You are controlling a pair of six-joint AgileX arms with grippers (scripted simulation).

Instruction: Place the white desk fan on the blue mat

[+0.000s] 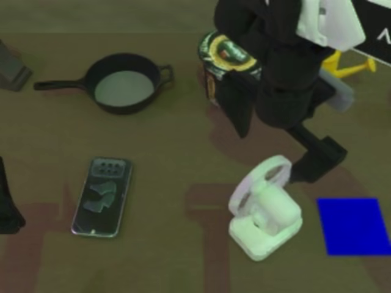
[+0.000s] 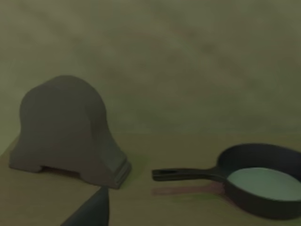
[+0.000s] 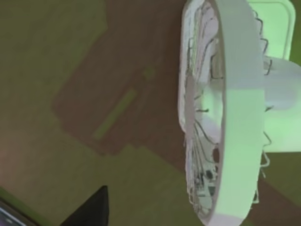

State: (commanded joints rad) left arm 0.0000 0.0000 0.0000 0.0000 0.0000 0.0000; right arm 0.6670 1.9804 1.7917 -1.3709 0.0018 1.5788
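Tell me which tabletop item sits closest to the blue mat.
The white desk fan, just left of the flat blue rectangular mat. The black phone and black skillet lie far left.

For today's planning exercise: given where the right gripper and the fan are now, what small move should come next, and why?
Probably lower the right gripper around the ring head of the white desk fan and close. It hovers just above the fan, which stands beside the blue mat, not on it.

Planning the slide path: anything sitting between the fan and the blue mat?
Nothing visible. The white desk fan stands just left of the blue mat, with only bare table between them. The right end effector is close behind the fan's ring; the can and skillet sit farther back.
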